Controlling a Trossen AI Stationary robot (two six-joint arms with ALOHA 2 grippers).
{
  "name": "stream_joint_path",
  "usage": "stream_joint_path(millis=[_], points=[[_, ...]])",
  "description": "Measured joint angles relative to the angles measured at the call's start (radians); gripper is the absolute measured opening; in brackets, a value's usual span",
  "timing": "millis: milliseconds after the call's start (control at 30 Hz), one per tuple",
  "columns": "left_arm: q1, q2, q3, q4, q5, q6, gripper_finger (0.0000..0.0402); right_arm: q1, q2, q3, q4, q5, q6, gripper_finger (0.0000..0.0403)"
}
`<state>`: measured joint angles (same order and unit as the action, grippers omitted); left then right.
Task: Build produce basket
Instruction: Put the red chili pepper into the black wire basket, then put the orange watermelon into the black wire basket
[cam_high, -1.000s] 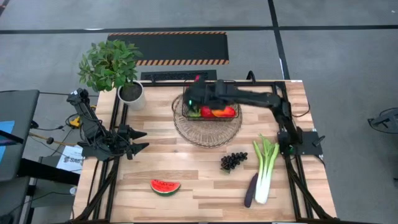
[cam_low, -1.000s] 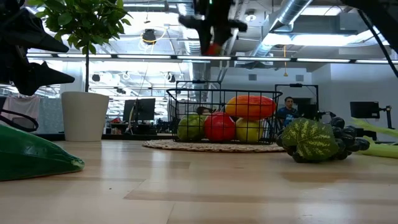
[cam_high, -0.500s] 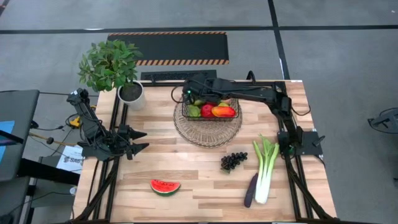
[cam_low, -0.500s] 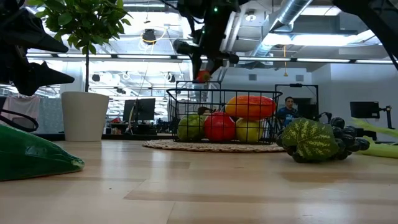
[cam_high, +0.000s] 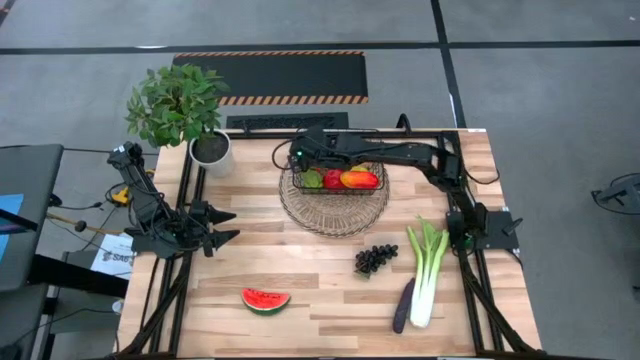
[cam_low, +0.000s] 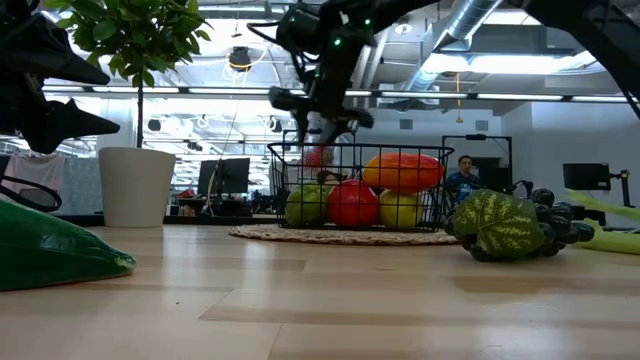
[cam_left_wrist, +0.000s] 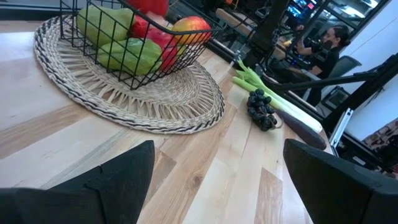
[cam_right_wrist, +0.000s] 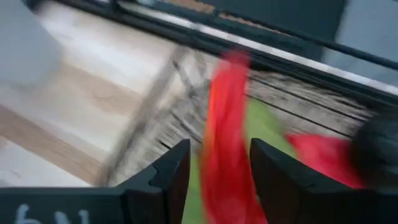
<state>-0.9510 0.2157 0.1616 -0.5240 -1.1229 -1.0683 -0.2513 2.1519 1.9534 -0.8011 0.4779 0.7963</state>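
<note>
Since a second ago the right arm has swung from above the middle of the basket (cam_high: 338, 180) toward its far left corner and come down, so the right gripper (cam_high: 303, 160) now hangs just over that corner.

From above, the basket stands on a round woven mat (cam_high: 333, 205) near the table's (cam_high: 320, 300) far edge, with a green pear (cam_high: 312, 180), a red apple (cam_high: 331, 179) and an orange-red mango (cam_high: 361, 180) inside. The grapes (cam_high: 374, 259), leek (cam_high: 426, 270), eggplant (cam_high: 403, 305) and watermelon slice (cam_high: 266, 300) lie on the table outside it. The left gripper (cam_high: 222, 227) rests at the table's left edge, jaws spread wide and empty, near a potted plant (cam_high: 180, 110).

At table height, the right gripper (cam_low: 318, 100) sits above the basket's (cam_low: 360, 185) left side, and a red chili (cam_low: 316, 155) shows just below it, at the rim.

The left wrist view shows the basket (cam_left_wrist: 134, 43) on the mat (cam_left_wrist: 130, 93), with the grapes (cam_left_wrist: 261, 109) beyond.

In the right wrist view the chili (cam_right_wrist: 224, 143) is between the dark fingers (cam_right_wrist: 165, 177), blurred; whether the jaws grip it cannot be told.
</note>
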Motion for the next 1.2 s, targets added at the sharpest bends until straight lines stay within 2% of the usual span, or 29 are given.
stream_joint_path(millis=[300,400,667,967,1200], points=[[0.000,0.000,0.000,0.000,0.001,0.000,0.0341,-0.006,0.045,0.001,0.045,-0.042,-0.012,0.0218],[0.000,0.000,0.000,0.000,0.001,-0.008,0.0341,-0.007,0.041,0.003,0.041,-0.042,-0.081,0.0229],[0.000,0.000,0.000,0.000,0.003,-0.009,0.0341,0.007,-0.039,0.090,-0.136,-0.059,-0.177,0.0242],[0.000,0.000,0.000,0.000,0.022,-0.003,0.0341,0.159,-0.160,0.093,-0.129,-0.169,-0.236,0.0242],[0.000,0.000,0.000,0.000,0.028,-0.009,0.0341,0.371,-0.176,0.090,-0.022,-0.165,-0.298,0.0242]])
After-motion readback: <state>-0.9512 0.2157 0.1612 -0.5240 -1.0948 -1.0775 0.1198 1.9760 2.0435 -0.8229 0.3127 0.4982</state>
